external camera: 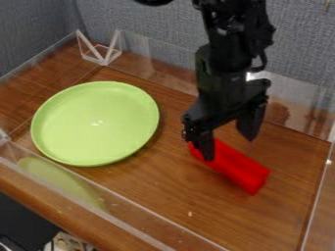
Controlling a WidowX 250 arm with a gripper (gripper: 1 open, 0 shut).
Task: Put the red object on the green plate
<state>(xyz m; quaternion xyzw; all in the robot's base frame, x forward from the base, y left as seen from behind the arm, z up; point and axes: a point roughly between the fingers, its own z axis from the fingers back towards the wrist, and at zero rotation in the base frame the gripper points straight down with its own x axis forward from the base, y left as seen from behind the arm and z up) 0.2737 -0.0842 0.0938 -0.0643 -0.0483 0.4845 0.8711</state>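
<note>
Gray fabric-like panels [137, 25] stand behind a brown wood-grained bench [164, 201], which carries everything in the task. On its right part lies the red object [236, 167], a bright elongated block with rounded edges, set diagonally so that its lower end points toward the front right. Its upper end sits just beside the fingers [226, 137] of the black robot arm [233, 49]. The fingers are spread wide, one on the left by the block's upper end, the other farther right and behind it. They have no grip on the block; whether the left one touches it, I cannot tell. The arm comes down from the top edge of the view, over the block, with a dark cable looping at its right side.

Left of the block, and apart from it, the green plate [94, 123] lies flat on the bench, round, lime-colored and glossy, with a raised rim. Behind the plate, near the back edge, stands a small white wire-like frame [98, 49]. In front of the plate, a pale green elongated shape [59, 181] shows beyond a clear strip [112, 201] that runs diagonally along the front of the bench.
</note>
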